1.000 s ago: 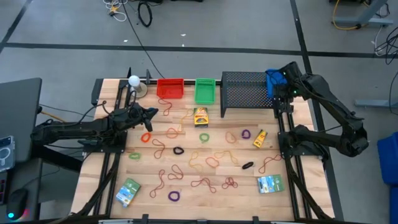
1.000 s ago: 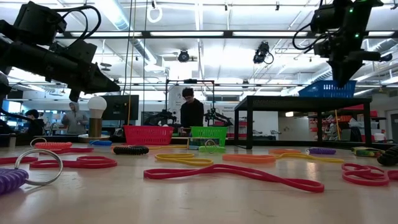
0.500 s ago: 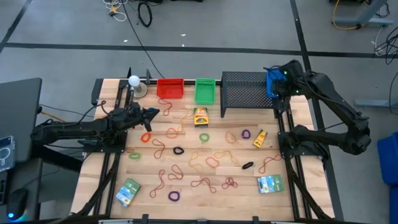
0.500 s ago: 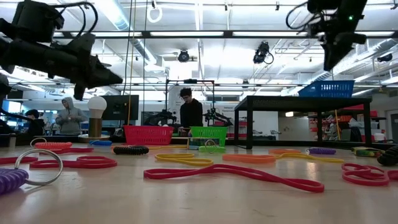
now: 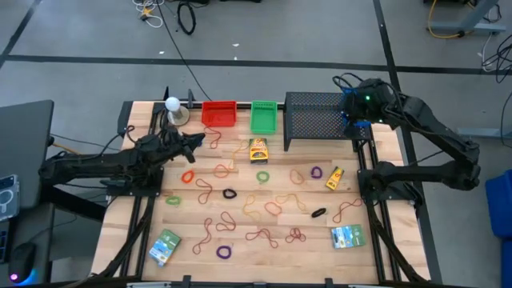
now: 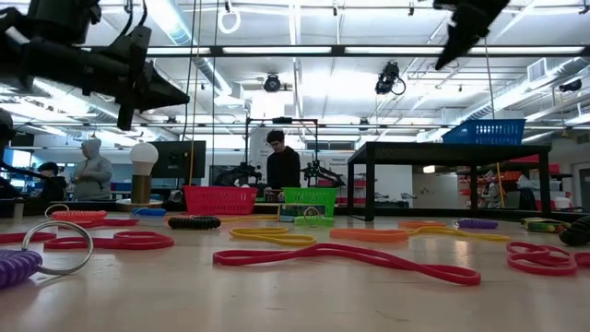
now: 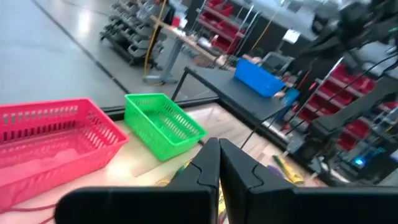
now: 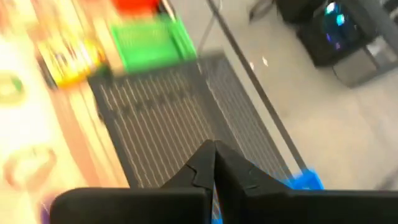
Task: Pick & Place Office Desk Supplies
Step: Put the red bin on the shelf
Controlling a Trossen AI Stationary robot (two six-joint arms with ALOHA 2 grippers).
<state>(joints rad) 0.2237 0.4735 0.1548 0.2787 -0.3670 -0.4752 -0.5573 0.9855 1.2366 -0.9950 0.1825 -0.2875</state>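
Left gripper (image 5: 197, 140) closed and empty, raised near red basket (image 5: 218, 114); right gripper (image 5: 349, 100) closed, empty, above black mesh stand (image 5: 318, 116).

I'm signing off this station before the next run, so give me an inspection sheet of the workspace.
Surface: wooden slat table, mostly bare.
Job's things: rubber-band loops scattered; yellow crayon box below the green basket; red basket beside it; green-blue packets at the near corners; small yellow box.
Clutter: white ball on metal base; black mesh stand; blue bin.
Grippers: left gripper shut, empty, near the red basket; right gripper shut, empty, above the stand.
Cables: on the floor behind the table.
Surroundings: people beyond the table.
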